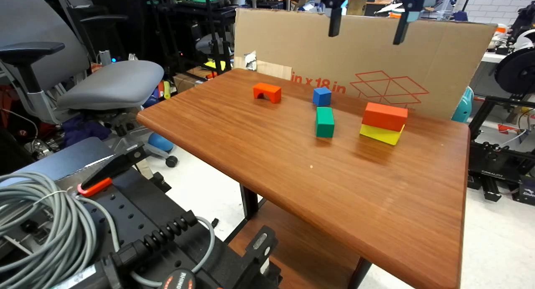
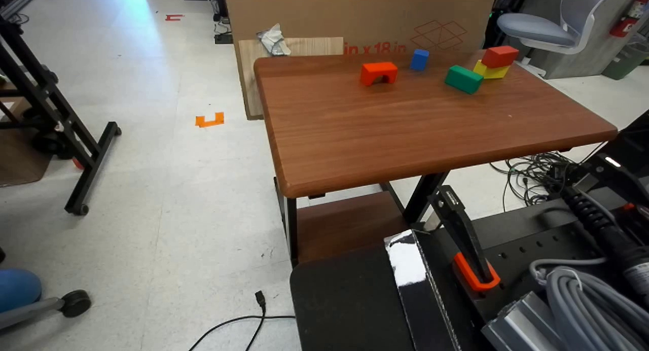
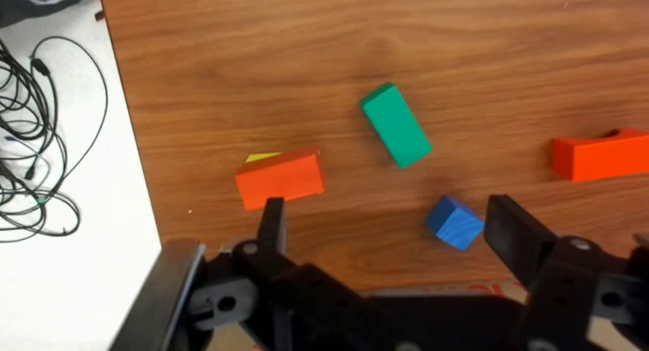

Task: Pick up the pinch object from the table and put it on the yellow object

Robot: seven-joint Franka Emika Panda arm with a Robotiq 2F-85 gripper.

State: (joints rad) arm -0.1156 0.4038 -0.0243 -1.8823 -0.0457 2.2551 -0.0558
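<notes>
The pinch object [image 1: 385, 117], a plain red-orange rectangular block, lies on top of the yellow object [image 1: 378, 134], slightly turned against it. The same stack shows in an exterior view, with the pinch object [image 2: 500, 57] above the yellow object [image 2: 492, 71]. In the wrist view the pinch object [image 3: 281, 181] covers most of the yellow object [image 3: 262, 156]; only a thin yellow corner shows. My gripper [image 1: 366, 36] is open and empty, high above the table and apart from the stack. In the wrist view my gripper [image 3: 387, 204] has its fingers wide apart with nothing held.
On the wooden table [image 1: 292, 172] are a green block [image 1: 324, 122], a blue cube [image 1: 322, 97] and an orange arch block [image 1: 267, 92]. A large cardboard box [image 1: 301, 38] stands along the table's edge behind the blocks.
</notes>
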